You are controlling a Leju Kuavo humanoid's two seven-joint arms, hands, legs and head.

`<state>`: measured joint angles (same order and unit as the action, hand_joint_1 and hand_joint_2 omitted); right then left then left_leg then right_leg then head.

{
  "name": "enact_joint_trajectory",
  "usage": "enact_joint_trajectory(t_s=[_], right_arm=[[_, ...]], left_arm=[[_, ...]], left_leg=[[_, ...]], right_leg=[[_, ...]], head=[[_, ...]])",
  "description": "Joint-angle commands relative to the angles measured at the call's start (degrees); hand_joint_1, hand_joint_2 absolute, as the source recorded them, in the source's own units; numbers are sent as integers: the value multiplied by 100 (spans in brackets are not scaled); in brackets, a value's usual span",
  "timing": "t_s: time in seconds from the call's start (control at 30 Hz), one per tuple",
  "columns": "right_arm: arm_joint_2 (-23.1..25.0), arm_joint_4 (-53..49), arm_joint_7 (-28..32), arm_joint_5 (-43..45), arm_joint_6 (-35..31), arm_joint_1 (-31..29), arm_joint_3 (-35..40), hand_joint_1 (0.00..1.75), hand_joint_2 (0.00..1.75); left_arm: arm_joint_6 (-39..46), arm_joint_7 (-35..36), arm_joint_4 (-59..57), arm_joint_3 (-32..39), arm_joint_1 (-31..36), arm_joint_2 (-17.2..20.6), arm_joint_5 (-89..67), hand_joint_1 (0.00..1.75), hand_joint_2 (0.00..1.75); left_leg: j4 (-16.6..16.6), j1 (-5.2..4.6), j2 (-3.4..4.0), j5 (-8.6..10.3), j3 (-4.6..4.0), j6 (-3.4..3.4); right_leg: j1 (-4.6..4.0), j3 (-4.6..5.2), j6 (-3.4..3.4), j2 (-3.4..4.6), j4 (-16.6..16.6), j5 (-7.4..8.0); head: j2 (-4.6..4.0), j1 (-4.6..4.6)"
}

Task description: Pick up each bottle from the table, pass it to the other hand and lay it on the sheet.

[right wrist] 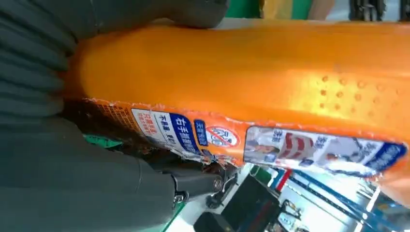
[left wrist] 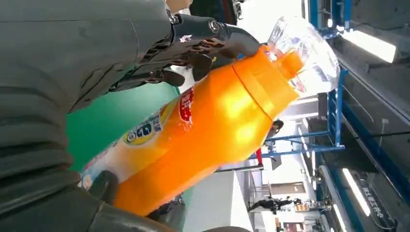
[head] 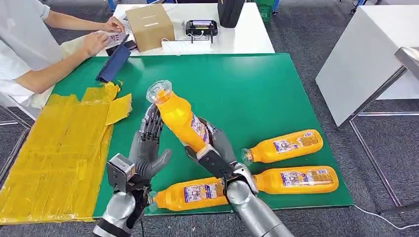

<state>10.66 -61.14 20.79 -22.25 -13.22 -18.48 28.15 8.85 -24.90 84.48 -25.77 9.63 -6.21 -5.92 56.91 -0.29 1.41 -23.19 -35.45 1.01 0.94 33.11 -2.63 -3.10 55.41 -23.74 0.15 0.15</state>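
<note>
Head view: the right hand (head: 213, 143) grips the lower body of an orange bottle (head: 180, 117), lifted off the green table (head: 257, 94). The bottle's long axis tilts up and away from that hand, clear cap end highest, leaning toward the left hand (head: 148, 143). The left hand stands just beside the bottle's upper half, its fingers (head: 151, 126) raised alongside it; I cannot tell whether they have closed on it. The yellow sheet (head: 54, 148) lies on the far side of the left hand, so the left hand is the nearer one for laying the bottle down. Three more bottles (head: 289, 146) lie on the table near the right arm.

Left wrist view: the bottle crosses just in front of the left hand (left wrist: 96, 63), fingertips (left wrist: 232, 36) reaching its shoulder below the cap; a firm grasp is not evident.

Right wrist view: the right hand (right wrist: 72, 145) is wrapped around the bottle's labelled body (right wrist: 251, 77), thumb over one side, fingers (right wrist: 193, 183) under the other. I judge the handover under way.
</note>
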Motion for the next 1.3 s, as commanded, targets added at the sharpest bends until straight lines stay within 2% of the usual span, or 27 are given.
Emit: enact_joint_trajectory(t_s=[0.03, 0.23, 0.37, 0.43, 0.5, 0.57, 0.6, 0.67, 0.7, 0.73, 0.77, 0.8, 0.87, 0.93, 0.97, 1.0, 1.13, 1.3], right_arm=[[173, 1445, -103, -368, 185, -557, 955, 175, 175], [252, 1593, -71, -1055, -293, -514, 1546, 175, 175], [134, 1270, -235, -1428, -718, -377, 1725, 175, 175], [116, 1245, -243, -1428, -710, -367, 1730, 175, 175], [100, 1261, -299, -1413, -694, -369, 1687, 175, 175], [116, 1333, -292, -1398, -690, -383, 1657, 175, 175], [128, 1379, -296, -1374, -723, -386, 1630, 175, 175], [151, 1449, -246, -1352, -736, -396, 1588, 175, 175], [158, 1459, -240, -1359, -754, -396, 1569, 173, 175], [161, 1450, -242, -1365, -772, -392, 1550, 175, 175], [159, 1440, -244, -1371, -776, -390, 1542, 175, 175], [154, 1417, -272, -1393, -811, -377, 1510, 173, 175], [147, 1397, -280, -1401, -832, -368, 1492, 175, 175], [129, 1364, -309, -1456, -945, -344, 1467, 175, 175], [129, 1364, -309, -1456, -945, -344, 1467, 175, 175], [122, 1339, -306, -1486, -1036, -327, 1436, 175, 175], [103, 1254, -284, -1646, -1275, -297, 1398, 175, 175], [96, 1152, -274, -1732, -1455, -295, 1352, 175, 175]], left_arm=[[-24, 53, -304, -378, 487, 160, 14, 0, 175], [291, 64, -525, -264, 598, 118, -181, 0, 175], [1384, 299, -930, -203, 716, 90, -1342, 0, 175], [1374, 298, -996, -190, 745, 73, -1339, 0, 175], [1875, 496, -1272, -147, 860, 5, -1955, 0, 175], [1924, 519, -1375, -100, 900, -16, -2058, 0, 175], [2321, 645, -1503, -94, 940, -26, -2579, 0, 175], [2400, 766, -1649, -57, 976, -45, -2892, 0, 175], [2367, 872, -1751, -65, 1007, -30, -3089, 2, 175], [2313, 884, -1806, -53, 1022, -34, -3094, 14, 175], [2257, 896, -1842, -46, 1028, -34, -3078, 150, 175], [1939, 917, -1844, -21, 1020, -32, -2860, 175, 175], [1819, 908, -1837, -16, 1014, -23, -2771, 175, 175], [1183, 929, -1797, 0, 1022, 18, -2280, 175, 175], [1183, 929, -1797, 0, 1022, 18, -2280, 175, 175], [712, 973, -1789, 8, 1051, 75, -1940, 175, 175], [10, 1044, -1790, 62, 1100, 167, -1410, 175, 175], [-236, 1030, -1759, 152, 1109, 194, -1092, 175, 175]], left_leg=[[0, 8, -1, -7, 18, -7], [-3, 10, -5, -8, 24, -11], [-3, 11, -14, -10, 28, -9], [-3, 11, -18, -12, 32, -10], [-2, 9, -13, -4, 13, -5], [-5, 3, -22, -2, 16, -6], [-3, 7, -26, -5, 23, -8], [-3, 5, -15, -3, 18, -7], [5, 15, -24, -15, 40, -15], [-4, 9, -20, -4, 22, -10], [-3, 7, -20, -4, 21, -9], [-2, 11, -24, -8, 29, -12], [-1, 8, -13, -8, 23, -10], [1, 12, -14, -17, 37, -13], [0, 8, -13, -8, 19, -10], [1, 11, -17, -13, 29, -12], [3, 12, -8, -16, 32, -12], [4, 9, -8, -11, 20, -11]], right_leg=[[-5, -20, 10, 23, -5, -4], [-6, -23, 12, 23, -5, -6], [-8, -29, 10, 16, -7, -11], [-6, -35, 12, 18, -6, -14], [-7, -16, 7, 6, -7, -5], [1, -18, 8, 0, -6, -7], [-2, -27, 10, 4, -7, -10], [-1, -19, 9, 10, -6, -5], [-7, -45, 20, 28, -2, -16], [-5, -25, 12, 11, -8, -7], [-3, -24, 12, 8, -6, -8], [-6, -33, 15, 13, -7, -11], [-4, -24, 12, 17, -6, -9], [-7, -38, 17, 30, -5, -16], [-4, -20, 11, 16, -4, -10], [-7, -31, 14, 21, -4, -14], [-7, -33, 15, 31, -3, -14], [-5, -21, 13, 25, 0, -10]], head=[[0, 0], [0, 0], [0, 0], [0, -4], [0, 4], [0, 0], [0, 0], [0, -2], [0, 0], [0, 0], [0, 0], [0, 0], [0, 0], [0, -2], [0, 0], [0, 0], [0, 0], [0, 2]])
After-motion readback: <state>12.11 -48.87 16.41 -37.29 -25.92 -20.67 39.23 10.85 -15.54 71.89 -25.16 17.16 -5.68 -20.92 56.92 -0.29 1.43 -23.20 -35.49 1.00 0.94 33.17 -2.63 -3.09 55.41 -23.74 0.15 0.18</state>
